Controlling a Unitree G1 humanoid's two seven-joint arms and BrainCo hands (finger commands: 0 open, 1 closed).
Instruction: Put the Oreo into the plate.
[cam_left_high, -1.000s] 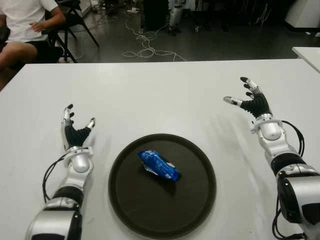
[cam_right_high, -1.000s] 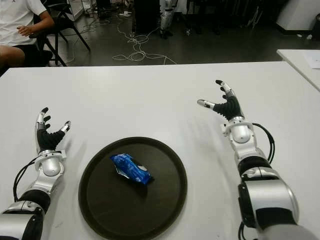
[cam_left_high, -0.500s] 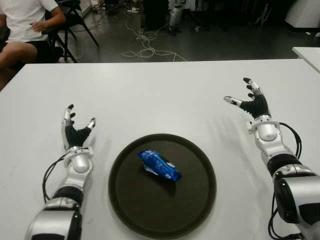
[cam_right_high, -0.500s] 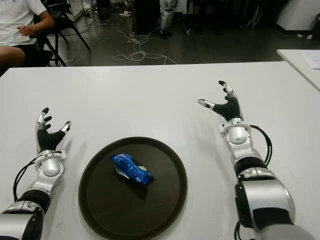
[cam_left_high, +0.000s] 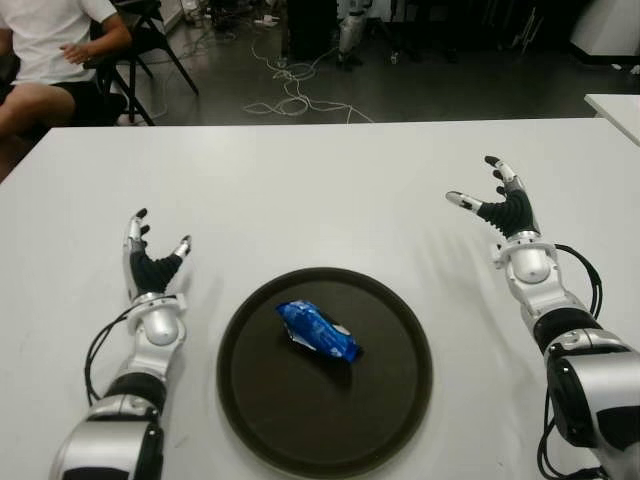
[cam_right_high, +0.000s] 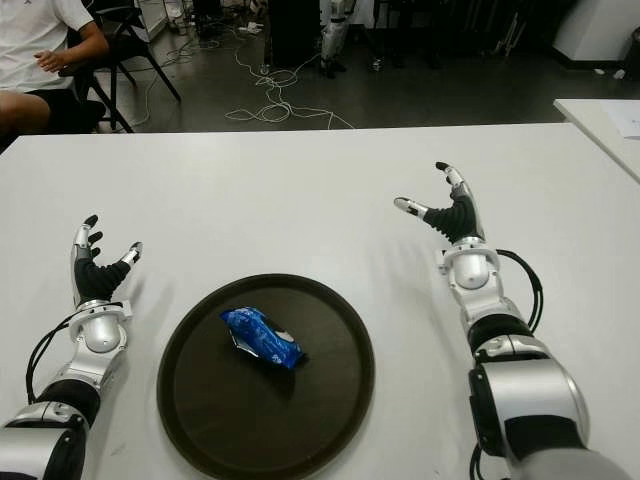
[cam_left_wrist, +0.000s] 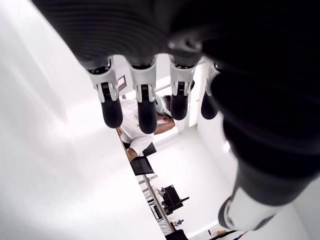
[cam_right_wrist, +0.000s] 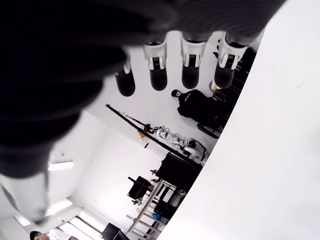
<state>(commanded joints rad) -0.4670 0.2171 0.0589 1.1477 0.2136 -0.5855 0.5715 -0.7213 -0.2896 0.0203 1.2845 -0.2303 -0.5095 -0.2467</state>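
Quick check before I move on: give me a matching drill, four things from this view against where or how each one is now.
Things:
1. Oreo packet
2. plate
3. left hand
4. right hand

Places or states:
A. open, empty, on the plate's right
B. dark and round, on the white table
C. lying in the plate
D. open, empty, on the plate's left

Pairs: 1-C, 2-B, 3-D, 4-A

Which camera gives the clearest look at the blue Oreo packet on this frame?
The left eye view: the Oreo packet lies unobstructed near the middle of the dark plate. The right eye view shows it equally whole, just shifted left. Neither wrist view shows it, only each robot hand's own fingers and the room.
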